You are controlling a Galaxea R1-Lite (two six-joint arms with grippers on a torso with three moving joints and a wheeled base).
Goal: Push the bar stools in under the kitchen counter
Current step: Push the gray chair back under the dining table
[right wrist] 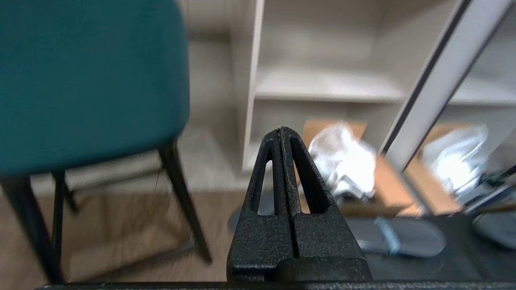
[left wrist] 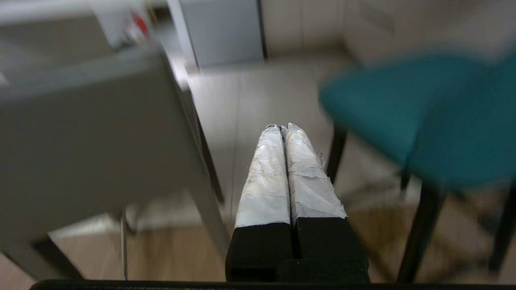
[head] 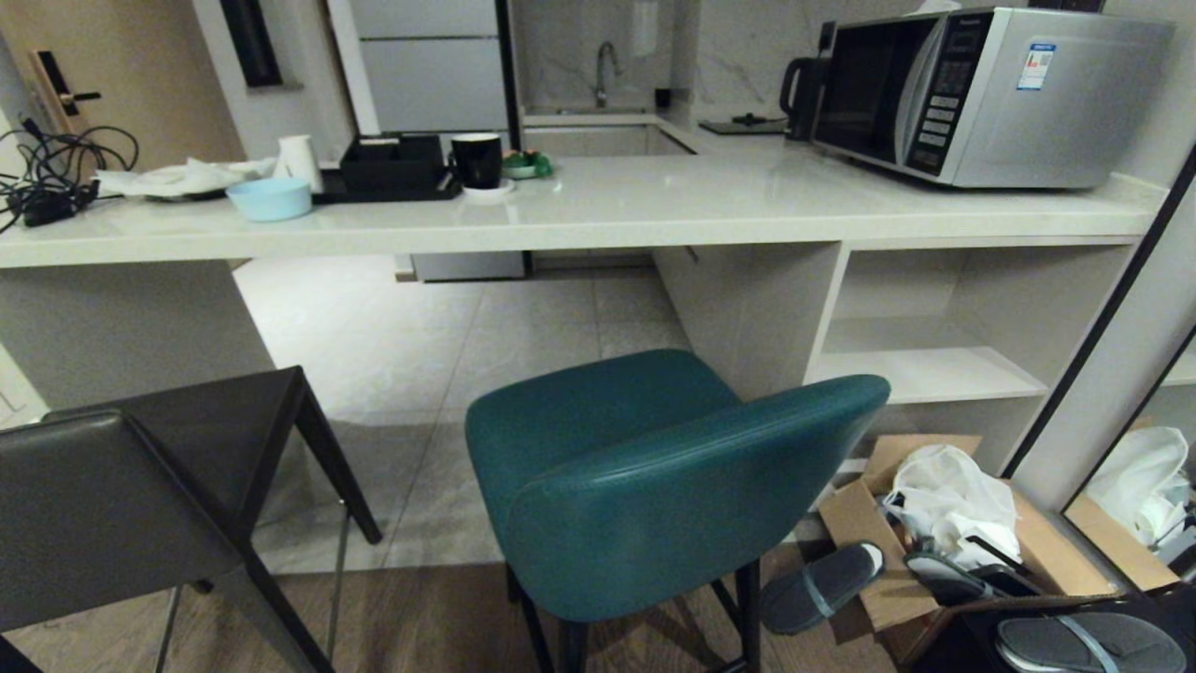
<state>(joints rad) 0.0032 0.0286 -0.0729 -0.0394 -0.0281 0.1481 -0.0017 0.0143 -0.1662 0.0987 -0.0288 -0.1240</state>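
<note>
Two bar stools, one teal stool and one grey stool, face one kitchen counter; both tools closed, empty.

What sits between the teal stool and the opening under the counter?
Nothing visible: only bare tile floor lies between the teal stool and the opening under the counter. The cardboard box sits off to its right.

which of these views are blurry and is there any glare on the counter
Head view: sharp, dim room, soft sheen on the kitchen counter, straight edges bowed by the lens. Left wrist view: shut left gripper crisp, dark grey stool and teal stool smeared. Right wrist view: shut right gripper sharp, shelves and cardboard box behind it blurred.
</note>
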